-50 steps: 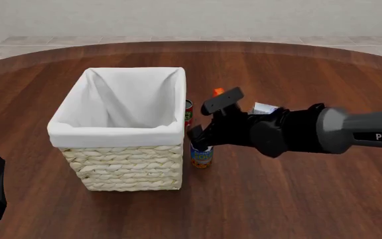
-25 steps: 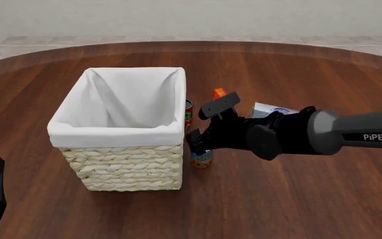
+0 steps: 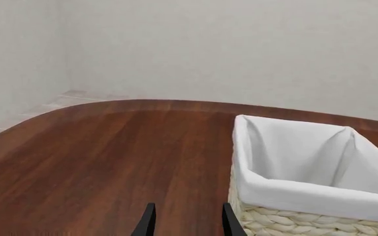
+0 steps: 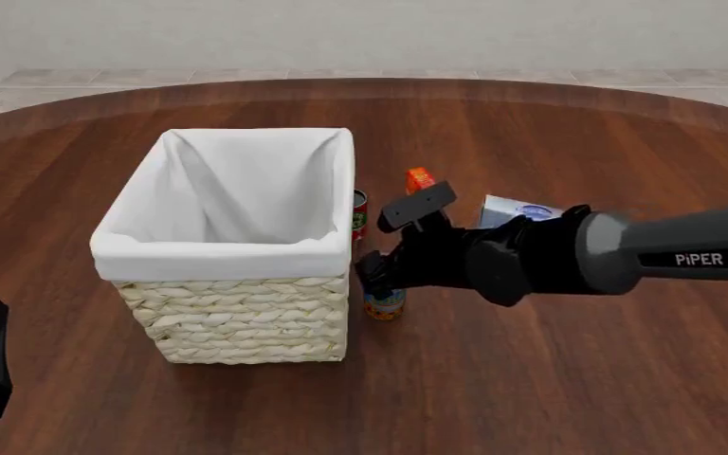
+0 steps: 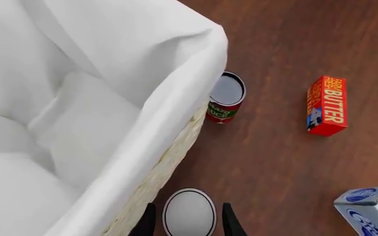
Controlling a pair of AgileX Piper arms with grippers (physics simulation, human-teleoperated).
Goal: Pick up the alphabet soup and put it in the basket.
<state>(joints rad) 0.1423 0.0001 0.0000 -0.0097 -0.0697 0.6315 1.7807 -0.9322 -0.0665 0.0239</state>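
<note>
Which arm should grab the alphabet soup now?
Right. Its end effector is open directly over the alphabet soup beside the basket; the left end effector sits far off at the table's near-left edge.

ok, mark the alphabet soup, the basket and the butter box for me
alphabet soup [image 5: 189,213]: right wrist view, middle of its silver-white round top.
basket [image 4: 244,318]: front view, woven straw wall facing the camera.
butter box [image 5: 327,104]: right wrist view, red face with the yellow lettering.
</note>
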